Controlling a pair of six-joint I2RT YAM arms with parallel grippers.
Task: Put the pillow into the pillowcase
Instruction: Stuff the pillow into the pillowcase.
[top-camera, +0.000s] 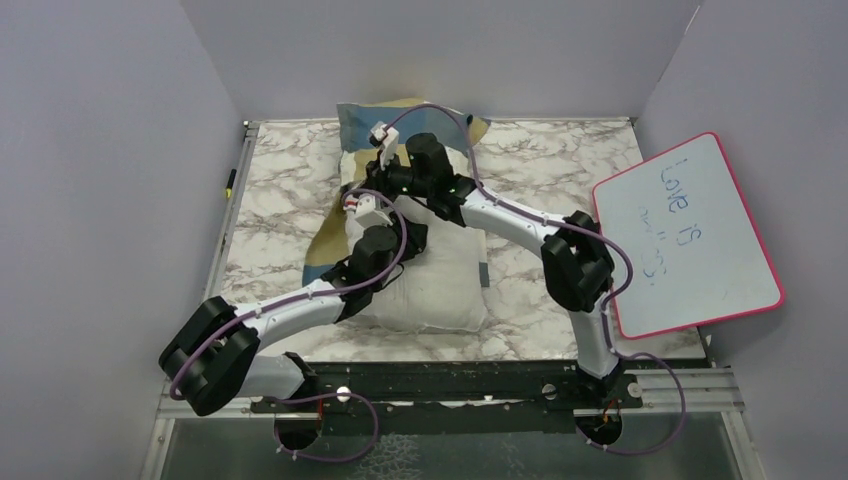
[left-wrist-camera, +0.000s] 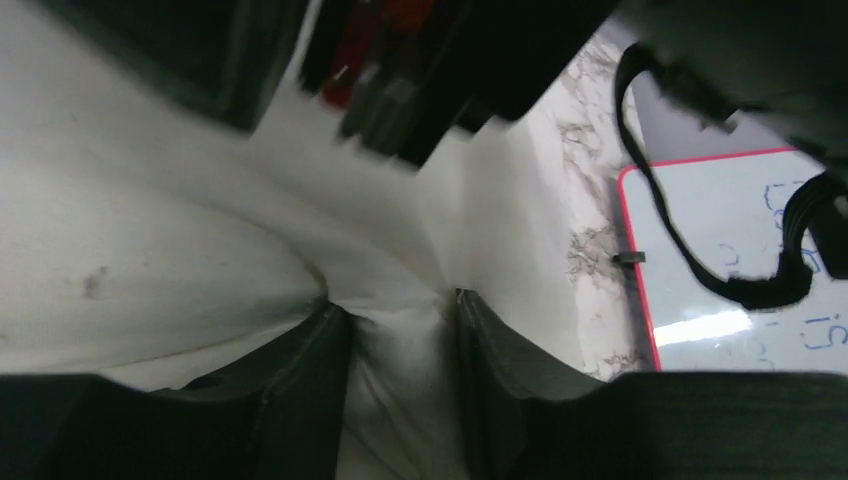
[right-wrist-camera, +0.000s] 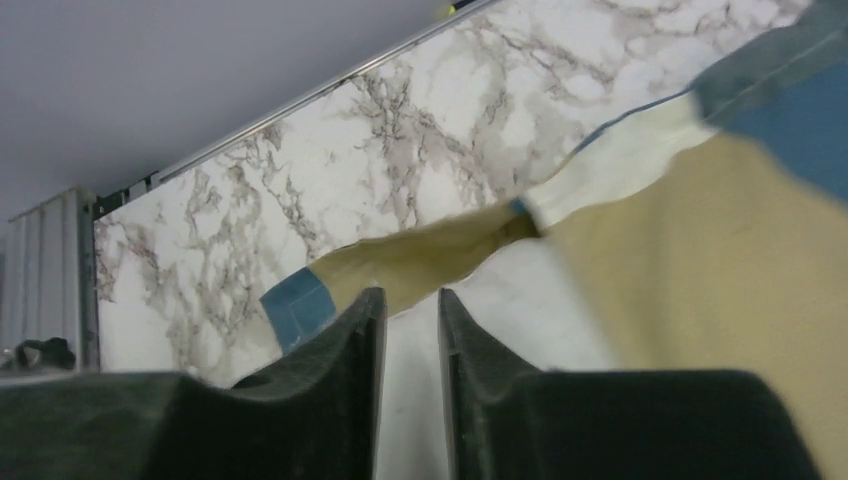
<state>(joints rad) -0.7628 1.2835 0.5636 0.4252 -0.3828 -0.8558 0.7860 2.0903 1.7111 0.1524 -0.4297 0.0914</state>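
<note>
Overhead view of a marble-patterned surface (top-camera: 280, 190) walled in by pale grey panels. The pillow (top-camera: 440, 285) lies in the middle of the frame, its long side running from top to bottom. The pillowcase (top-camera: 358, 118) covers only the pillow's upper end, with more of the blue, tan and cream cloth trailing down the pillow's left edge. The lower half of the pillow is bare white fabric.

Two black and white arms reach in from the bottom edge. The left arm ends over the middle of the pillow. In its wrist view the left end effector (left-wrist-camera: 390, 300) is released: its dark fingers (left-wrist-camera: 310, 370) stand apart and press into the pillow, and a ridge of white fabric bulges up between them.

The right arm bends in from the right and ends at the pillow's upper part. The right end effector (right-wrist-camera: 412, 295) is released too, with only a narrow gap between its fingers and nothing visibly pinched. Just beyond it, the tan rim of the pillowcase lies across the white pillow.

A pink-rimmed whiteboard (top-camera: 690, 240) with blue handwriting leans at the right of the frame. A small marker (top-camera: 230, 181) lies at the surface's left edge.
</note>
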